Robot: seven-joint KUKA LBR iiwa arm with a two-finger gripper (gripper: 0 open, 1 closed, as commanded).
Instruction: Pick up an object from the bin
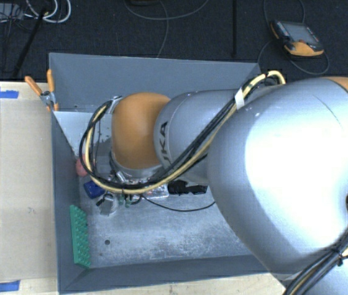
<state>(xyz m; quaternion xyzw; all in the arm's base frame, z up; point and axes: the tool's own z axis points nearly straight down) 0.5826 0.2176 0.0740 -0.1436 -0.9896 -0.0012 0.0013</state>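
My gripper (pixel 108 204) is low in the left part of the bin, mostly hidden under the arm's wrist. Right beside it on the left lies a small blue thing (pixel 92 189), touching or nearly touching the gripper. A small pink-red thing (pixel 80 166) peeks out a little farther back, against the left wall. A long green studded plate (pixel 80 235) leans along the left wall, just in front of the gripper and apart from it.
The arm with its orange wrist cover and yellow-black cables hides the middle and right of the bin. Bare grey floor shows along the front, right of the green plate. The left wall stands close to the gripper.
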